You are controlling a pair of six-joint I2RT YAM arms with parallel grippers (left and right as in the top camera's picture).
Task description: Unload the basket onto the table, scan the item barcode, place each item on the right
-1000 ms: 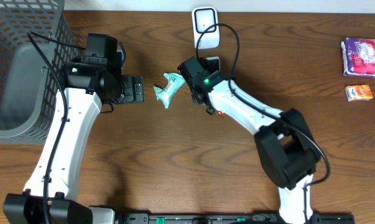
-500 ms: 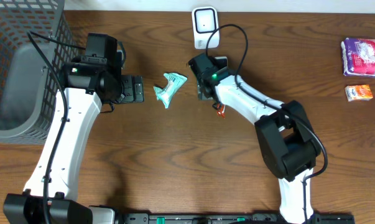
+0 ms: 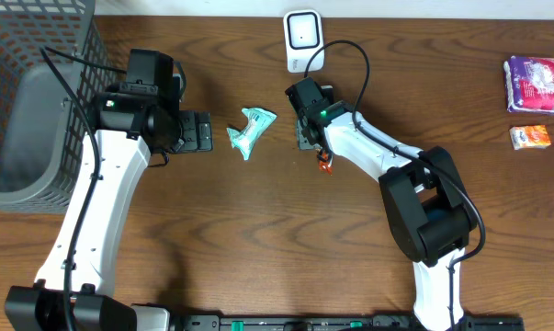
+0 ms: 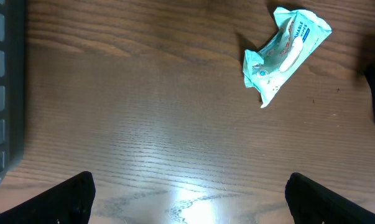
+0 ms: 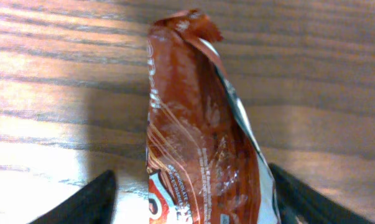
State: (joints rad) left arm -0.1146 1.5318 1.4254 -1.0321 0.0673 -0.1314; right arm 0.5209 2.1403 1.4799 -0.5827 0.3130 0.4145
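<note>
The dark wood-grain desk (image 3: 212,248) carries a grey mesh basket (image 3: 74,83) at its left edge and a small white scanner (image 3: 302,35) at the far edge, near the middle.

The change I'm watching is on the right arm. A second ago my right jaws (image 5: 190,177) were just beside the crumpled teal plastic packet (image 3: 249,131). That arm has since swung away toward the scanner side. The packet has not moved and lies alone on the desk between the two arms, touched by neither.

In the right wrist view the jaws now stand one on each side of a crinkled red-brown foil wrapper (image 5: 193,118) that runs out ahead between them. They are apart and closing in, with bare wood still showing between the left finger and the foil, so I would not call it a grip yet. The left jaws (image 4: 190,183) are spread wide and empty, facing the teal packet from well short of it.

My reading is that the right arm is done with the teal packet and the red-brown wrapper, near the scanner, is next to scan. I see no barcode on the face toward the camera, so it will likely need lifting and turning. Thin foil could crumple or slip in the pinch.
</note>
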